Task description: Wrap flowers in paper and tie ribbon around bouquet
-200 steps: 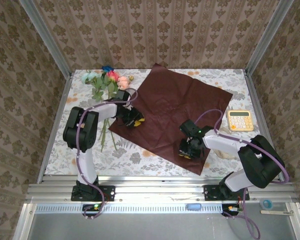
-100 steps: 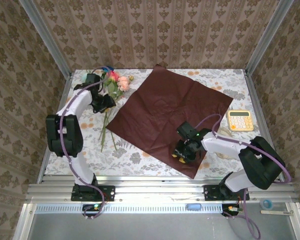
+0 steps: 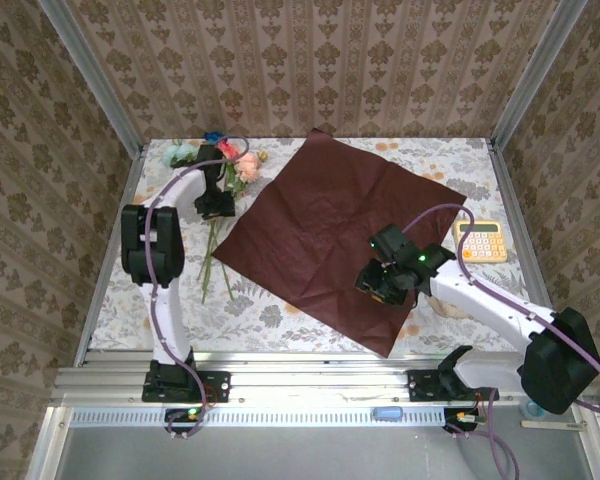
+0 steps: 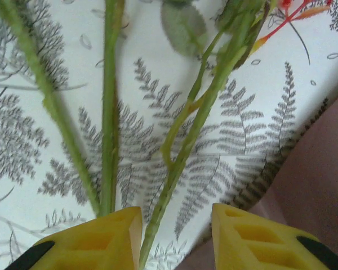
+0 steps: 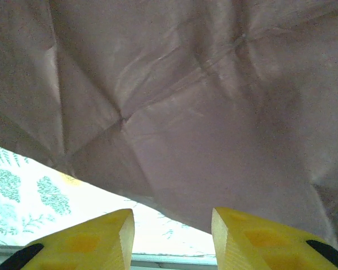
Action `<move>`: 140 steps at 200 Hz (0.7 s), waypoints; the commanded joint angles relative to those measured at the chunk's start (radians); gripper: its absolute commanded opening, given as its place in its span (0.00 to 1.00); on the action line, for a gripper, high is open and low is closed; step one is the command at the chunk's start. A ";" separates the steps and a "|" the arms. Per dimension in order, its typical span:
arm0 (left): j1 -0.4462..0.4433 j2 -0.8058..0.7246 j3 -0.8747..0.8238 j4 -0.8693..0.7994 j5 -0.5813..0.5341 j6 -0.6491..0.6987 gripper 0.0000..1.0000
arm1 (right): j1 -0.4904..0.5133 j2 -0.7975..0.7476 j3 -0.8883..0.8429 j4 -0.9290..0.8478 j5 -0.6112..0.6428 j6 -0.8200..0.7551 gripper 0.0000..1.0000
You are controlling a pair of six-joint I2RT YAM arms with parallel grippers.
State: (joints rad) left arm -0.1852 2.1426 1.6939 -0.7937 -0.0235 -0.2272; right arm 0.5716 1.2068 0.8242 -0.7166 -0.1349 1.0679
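At the far left of the worktop [image 3: 280, 318] lie the flowers [image 3: 243, 166], heads toward the back wall and green stems [image 4: 109, 112] running toward the near edge, just beside the left edge of the paper [image 3: 345, 225]; the left pincer [image 3: 217, 206] hangs over the stems partway along, its yellow fingers [image 4: 101, 239] partly apart; in the left wrist view one stem passes through the gap unsqueezed, another runs to one fingertip, and nothing is gripped; the dark red paper lies spread mid-worktop, creased, one corner pointing to the near edge; the right pincer [image 3: 378, 287] sits above that near part, partly open and holding nothing, the paper's edge just ahead of its tips and patterned cloth showing between them; a yellow calculator [image 3: 480, 240] rests near the paper's right corner, well apart from the flowers.
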 commanded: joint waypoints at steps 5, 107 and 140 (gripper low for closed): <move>-0.003 0.050 0.034 -0.021 -0.051 0.045 0.35 | -0.039 -0.018 -0.037 -0.039 0.005 -0.041 0.43; -0.028 -0.073 -0.083 0.014 -0.057 0.061 0.00 | -0.101 0.096 -0.210 0.134 -0.087 -0.012 0.41; -0.040 -0.178 -0.102 0.006 -0.075 0.070 0.00 | -0.098 0.131 -0.230 0.102 -0.077 -0.001 0.37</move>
State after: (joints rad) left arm -0.2146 2.0781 1.5948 -0.7670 -0.0669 -0.1745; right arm 0.4736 1.3167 0.6098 -0.6033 -0.2031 1.0462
